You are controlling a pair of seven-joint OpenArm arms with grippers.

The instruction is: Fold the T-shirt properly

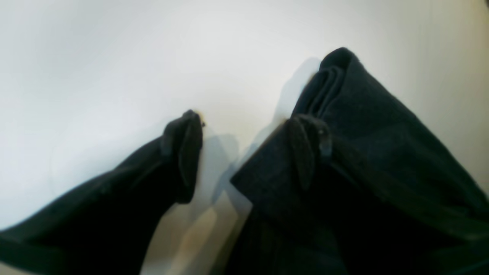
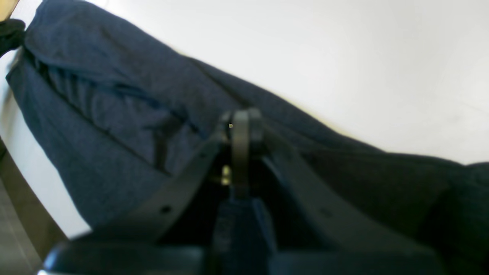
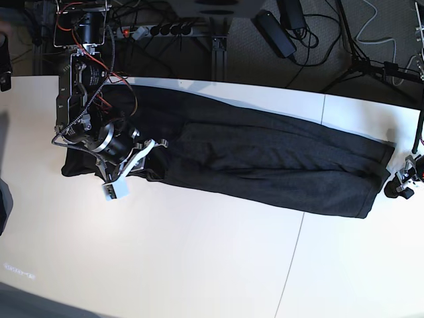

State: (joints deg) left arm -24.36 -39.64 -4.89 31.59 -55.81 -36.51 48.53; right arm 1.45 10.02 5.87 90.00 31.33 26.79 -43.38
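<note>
The black T-shirt (image 3: pixel 265 165) lies folded into a long narrow band across the white table (image 3: pixel 199 265), plain side up; no print shows. My right gripper (image 3: pixel 158 146) is over the band's left part. In the right wrist view its jaws (image 2: pixel 240 128) are pressed together above the T-shirt (image 2: pixel 114 95). My left gripper (image 3: pixel 399 185) is at the band's right end. In the left wrist view it (image 1: pixel 246 152) is open, with one finger (image 1: pixel 305 152) above the layered cloth (image 1: pixel 382 133) and the other finger (image 1: pixel 187 152) over bare table.
Cables and a power strip (image 3: pixel 152 30) lie on the floor beyond the table's far edge. The shirt's left end (image 3: pixel 79 165) is bunched under the right arm. The table's edge (image 2: pixel 23 198) shows at the lower left of the right wrist view.
</note>
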